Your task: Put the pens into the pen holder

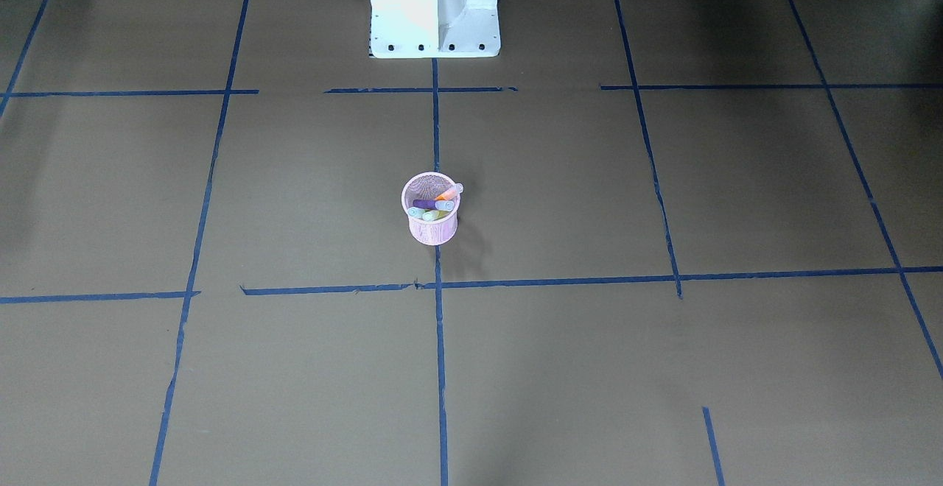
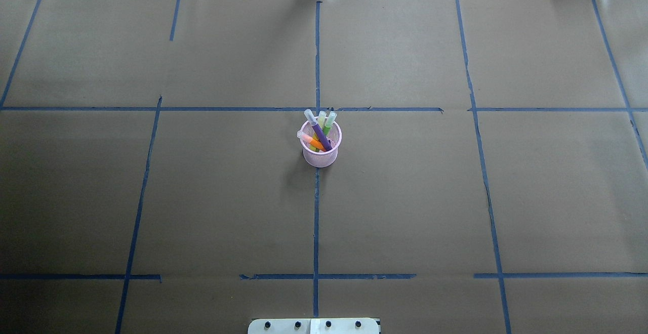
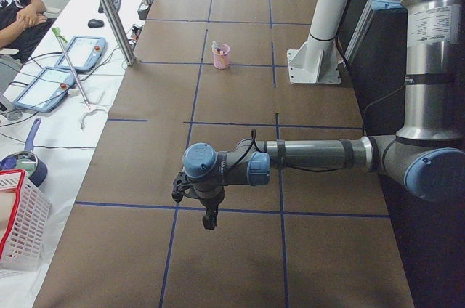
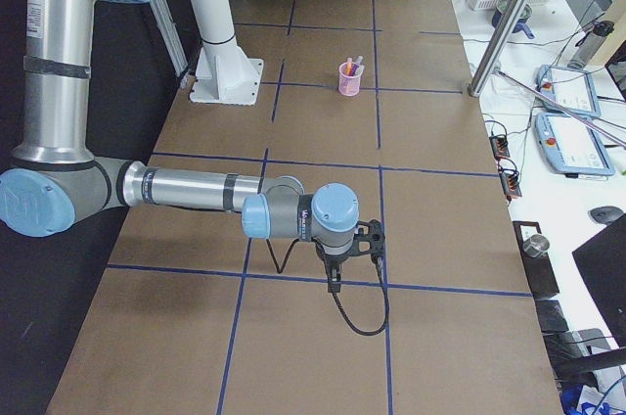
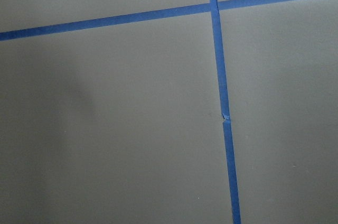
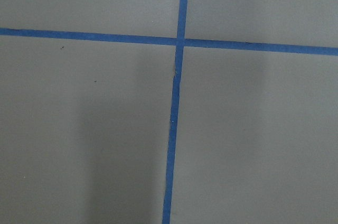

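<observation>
The pink mesh pen holder (image 2: pixel 320 158) stands upright at the table's middle, on the blue centre tape line. It also shows in the front view (image 1: pixel 432 231) and far off in both side views (image 3: pixel 221 57) (image 4: pixel 349 80). The purple pen (image 2: pixel 320 134), orange pen (image 2: pixel 315 143) and green pen (image 2: pixel 328 124) stand inside it, cap ends above the rim. My left gripper (image 3: pixel 209 221) and right gripper (image 4: pixel 333 286) hang over bare paper far from the holder. They show only in the side views, so I cannot tell whether they are open or shut. Both wrist views show only paper and tape.
The robot's white base (image 1: pixel 435 7) stands at the table's robot side. A metal post (image 3: pixel 109 10), tablets and a white basket (image 3: pixel 18 228) lie beyond the table's far edge, where a seated person (image 3: pixel 22 10) is. Blue tape lines cross the brown paper.
</observation>
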